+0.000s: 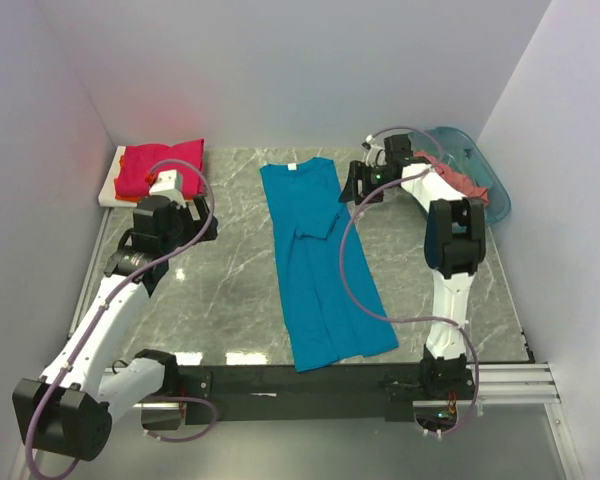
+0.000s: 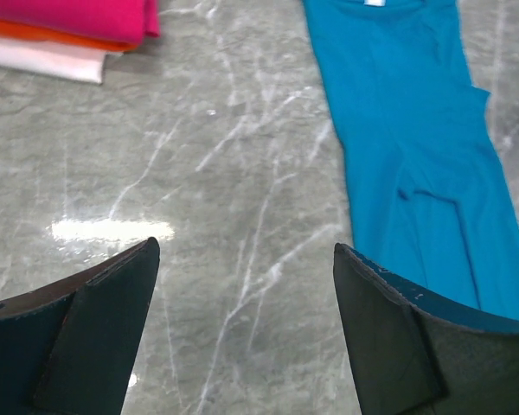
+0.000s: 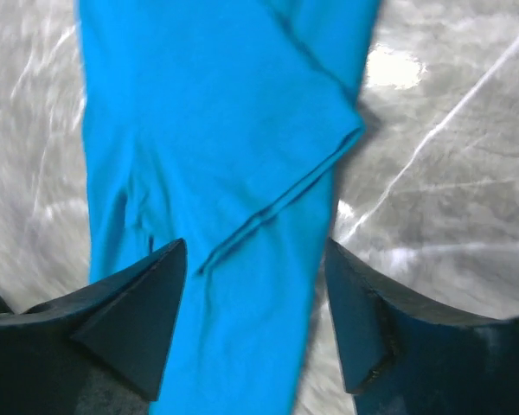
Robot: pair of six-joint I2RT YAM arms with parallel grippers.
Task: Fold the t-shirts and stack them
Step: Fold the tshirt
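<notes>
A teal-blue t-shirt (image 1: 315, 260) lies lengthwise on the middle of the marble table, its sides folded in to a long strip, collar at the far end. My right gripper (image 1: 352, 186) hangs open just above the strip's right edge near the folded sleeve (image 3: 216, 130), nothing between its fingers (image 3: 255, 246). My left gripper (image 1: 202, 226) is open over bare marble left of the shirt (image 2: 406, 130), empty (image 2: 242, 246). A folded magenta-red t-shirt (image 1: 160, 165) tops an orange one (image 2: 43, 33) at the far left. A salmon-pink t-shirt (image 1: 460, 185) lies crumpled in the basket.
The stack rests on a folded white t-shirt in the far left corner. A translucent teal basket (image 1: 485, 165) stands at the far right, behind my right arm. White walls close in three sides of the marble table (image 1: 230, 290).
</notes>
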